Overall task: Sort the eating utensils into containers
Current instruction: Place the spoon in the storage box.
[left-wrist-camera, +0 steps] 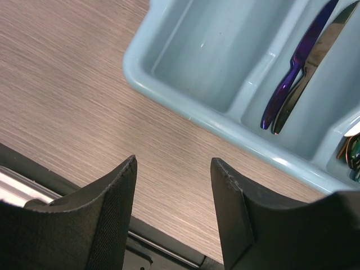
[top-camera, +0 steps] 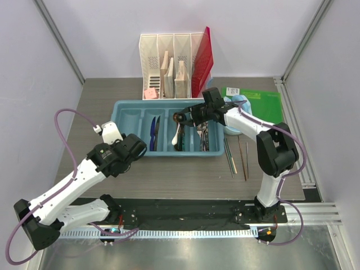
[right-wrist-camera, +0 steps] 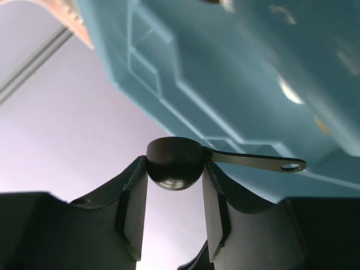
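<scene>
The light blue cutlery tray (top-camera: 115, 116) lies mid-table. Its second compartment holds a blue knife (top-camera: 152, 133) and a dark knife (top-camera: 158, 129); the third holds spoons (top-camera: 178, 136); the fourth holds silver forks (top-camera: 203, 135). Thin chopsticks (top-camera: 234, 156) lie on the table right of the tray. My right gripper (top-camera: 181, 118) is shut on the round bowl of a dark spoon (right-wrist-camera: 174, 167) and holds it above the tray (right-wrist-camera: 236, 73). My left gripper (left-wrist-camera: 173, 163) is open and empty over the table by the tray's near left corner (left-wrist-camera: 185, 111), close to the blue knife (left-wrist-camera: 292, 70).
A white slotted file organizer (top-camera: 152, 59) with a red folder (top-camera: 202, 59) stands behind the tray. A green pad (top-camera: 259, 101) and light blue headphones (top-camera: 237, 102) lie at the back right. A pink item (top-camera: 151, 93) sits by the organizer.
</scene>
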Controlling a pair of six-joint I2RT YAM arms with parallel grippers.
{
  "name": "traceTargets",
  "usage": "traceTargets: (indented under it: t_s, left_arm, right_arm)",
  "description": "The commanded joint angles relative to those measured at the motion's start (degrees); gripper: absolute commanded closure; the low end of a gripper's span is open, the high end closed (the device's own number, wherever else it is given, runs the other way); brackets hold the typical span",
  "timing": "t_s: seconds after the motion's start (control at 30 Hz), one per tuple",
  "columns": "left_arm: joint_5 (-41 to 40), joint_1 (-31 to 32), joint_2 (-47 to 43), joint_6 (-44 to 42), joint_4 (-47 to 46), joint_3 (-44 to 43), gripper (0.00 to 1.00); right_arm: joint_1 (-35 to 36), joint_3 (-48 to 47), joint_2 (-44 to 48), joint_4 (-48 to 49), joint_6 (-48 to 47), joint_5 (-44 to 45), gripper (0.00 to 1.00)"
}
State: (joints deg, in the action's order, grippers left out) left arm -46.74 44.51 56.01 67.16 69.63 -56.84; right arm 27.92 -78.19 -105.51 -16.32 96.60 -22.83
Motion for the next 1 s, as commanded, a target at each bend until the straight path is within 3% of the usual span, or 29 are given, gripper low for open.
traceTargets:
  t_s: [0.0, 0.17, 0.27, 0.3, 0.37, 0.73, 0.97]
  left_arm:
    - [-2.7, -0.2, 0.0, 1.6, 0.8, -0.6, 0.44]
    - [-2.5, -0.2, 0.2, 1.6, 0.4, -0.4, 0.44]
    - [-2.0, -0.2, 0.5, 1.9, 0.6, -0.3, 0.44]
    - [-2.0, -0.3, 0.4, 2.1, 0.7, -0.2, 0.44]
    - [-1.9, -0.2, 0.2, 2.3, 1.0, -0.1, 0.44]
    - [-0.8, -0.2, 0.5, 2.8, 0.2, 0.6, 0.45]
    - [-0.2, -0.2, -0.4, 3.2, 0.6, 0.8, 0.46]
  right_arm:
    - [0.4, 0.1, -2.0, 1.0, 3.1, 0.8, 0.99]
    - [0.8, -0.2, -4.6, 0.8, 3.5, -1.3, 0.97]
    - [0.8, -0.3, -4.6, 1.8, 3.2, -0.5, 0.84]
    - [0.8, -0.5, -4.5, 1.9, 3.0, 0.0, 0.7]
    - [0.8, -1.6, -4.7, 2.2, 1.8, -0.1, 0.61]
    - [0.8, 0.7, -3.6, 9.8, 3.2, -1.6, 0.45]
    - [0.7, -0.5, -4.5, 9.8, 2.5, -2.6, 0.42]
